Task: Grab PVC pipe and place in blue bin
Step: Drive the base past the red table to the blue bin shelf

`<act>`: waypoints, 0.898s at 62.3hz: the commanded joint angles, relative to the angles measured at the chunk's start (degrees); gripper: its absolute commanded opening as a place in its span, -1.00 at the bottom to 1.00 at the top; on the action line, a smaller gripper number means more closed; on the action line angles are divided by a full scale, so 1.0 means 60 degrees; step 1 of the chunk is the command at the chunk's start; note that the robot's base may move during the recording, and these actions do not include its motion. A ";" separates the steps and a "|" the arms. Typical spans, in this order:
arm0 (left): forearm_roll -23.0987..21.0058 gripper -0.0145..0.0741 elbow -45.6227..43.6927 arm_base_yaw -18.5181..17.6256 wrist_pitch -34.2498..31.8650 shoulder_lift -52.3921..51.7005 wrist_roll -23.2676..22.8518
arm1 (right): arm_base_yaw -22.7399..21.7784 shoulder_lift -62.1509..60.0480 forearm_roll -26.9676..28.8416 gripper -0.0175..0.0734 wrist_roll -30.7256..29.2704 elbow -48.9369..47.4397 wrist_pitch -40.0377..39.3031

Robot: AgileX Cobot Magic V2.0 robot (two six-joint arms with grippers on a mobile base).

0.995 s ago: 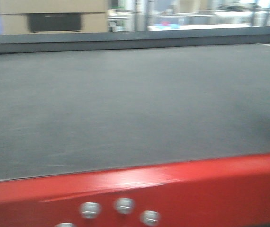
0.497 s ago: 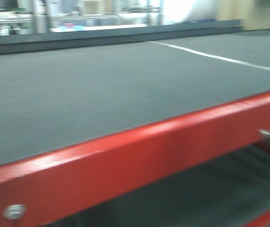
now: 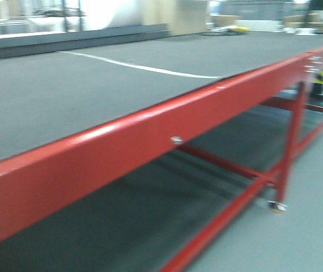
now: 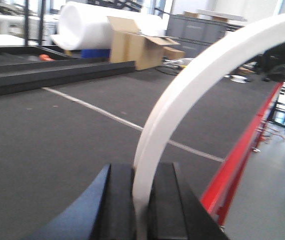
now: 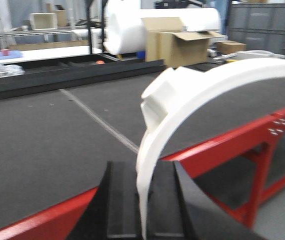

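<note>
In the left wrist view my left gripper [image 4: 141,170] is shut on a white curved PVC pipe [image 4: 192,85] that arcs up and to the right above the grey table. In the right wrist view my right gripper [image 5: 141,167] is shut on a white curved PVC pipe [image 5: 182,100] with a wider socket end, held over the table's red edge. I cannot tell whether both hold the same piece. Neither gripper shows in the front view. A small blue object [image 4: 95,52] sits far behind the table, partly hidden; I cannot tell if it is the bin.
A long table with a grey mat [image 3: 65,96], a white line [image 3: 144,69] and a red frame [image 3: 150,136] on legs [image 3: 289,153] fills the front view. A cardboard box [image 5: 175,40] and a white foam roll [image 4: 92,25] stand beyond it. Floor lies to the right.
The front view has swung to the right: the table's red edge now runs diagonally, and its legs, lower rails and the floor have come into view.
</note>
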 commanded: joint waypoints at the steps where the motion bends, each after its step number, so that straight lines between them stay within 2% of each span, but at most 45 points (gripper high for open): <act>1: 0.0004 -0.92 0.0002 -0.0047 -0.0246 -0.0043 0.0000 | 0.0021 -0.0055 -0.0117 -0.96 -0.0056 -0.0044 -0.0313; 56: 0.0004 -0.92 0.0002 -0.0047 -0.0246 -0.0043 0.0000 | 0.0021 -0.0055 -0.0117 -0.96 -0.0056 -0.0044 -0.0332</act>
